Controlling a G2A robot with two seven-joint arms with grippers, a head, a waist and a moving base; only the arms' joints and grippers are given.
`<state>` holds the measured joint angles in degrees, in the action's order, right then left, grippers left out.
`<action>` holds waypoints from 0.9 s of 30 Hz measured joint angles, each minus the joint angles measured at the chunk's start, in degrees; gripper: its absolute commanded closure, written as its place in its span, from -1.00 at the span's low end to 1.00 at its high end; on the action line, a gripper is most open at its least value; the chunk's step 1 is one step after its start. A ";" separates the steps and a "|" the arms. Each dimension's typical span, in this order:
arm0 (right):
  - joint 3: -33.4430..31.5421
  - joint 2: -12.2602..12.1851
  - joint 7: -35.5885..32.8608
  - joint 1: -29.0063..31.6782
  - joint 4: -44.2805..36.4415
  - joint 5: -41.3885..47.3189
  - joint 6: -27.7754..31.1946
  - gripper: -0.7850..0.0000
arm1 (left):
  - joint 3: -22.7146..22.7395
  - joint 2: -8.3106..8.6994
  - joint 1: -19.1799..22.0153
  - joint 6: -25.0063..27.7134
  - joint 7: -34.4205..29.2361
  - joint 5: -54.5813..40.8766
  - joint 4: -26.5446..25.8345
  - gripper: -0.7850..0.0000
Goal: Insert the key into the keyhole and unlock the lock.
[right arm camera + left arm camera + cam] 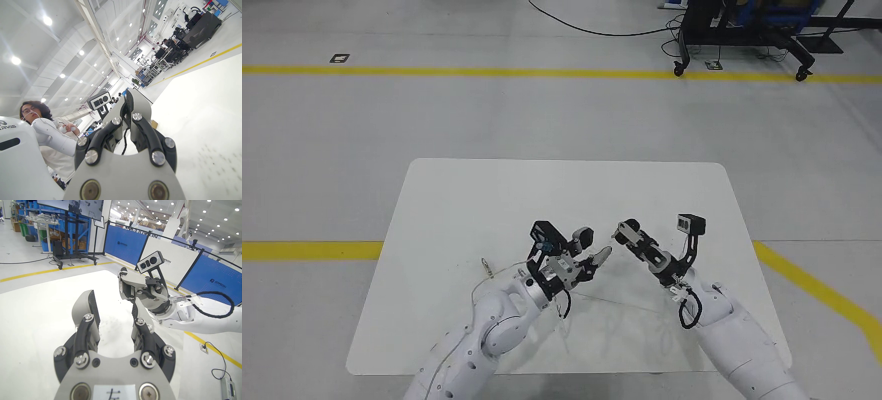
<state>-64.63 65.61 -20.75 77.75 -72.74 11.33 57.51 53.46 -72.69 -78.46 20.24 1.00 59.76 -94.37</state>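
While left gripper [593,246] gapes, right gripper [623,233] hangs pinched over table [462,215].

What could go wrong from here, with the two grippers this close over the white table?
The open left gripper sits very near the shut right gripper above the table: they could bump. A small wiry thing lies on the table apart from both; if that is the key, which I cannot tell, neither gripper holds it, so insertion may start without it.

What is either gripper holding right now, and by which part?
Left gripper open and empty; right gripper shut on a small thin thing at its fingertips.
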 measured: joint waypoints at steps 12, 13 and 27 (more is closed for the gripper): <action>1.00 0.36 -2.07 -1.14 0.36 1.65 -0.70 1.00 | -0.37 -0.50 2.37 -1.24 0.22 2.36 2.02 0.08; 1.06 0.40 -2.19 -1.27 0.44 1.78 -0.68 1.00 | -0.40 -0.51 2.44 -1.19 0.08 2.56 2.02 0.08; 1.58 0.71 -3.31 -1.37 0.98 2.84 0.33 1.00 | 0.82 -0.60 1.69 -4.67 2.73 5.96 1.51 0.09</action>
<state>-63.05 66.32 -24.06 76.37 -71.76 14.16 57.83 54.27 -73.29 -76.77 15.57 3.73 65.72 -92.86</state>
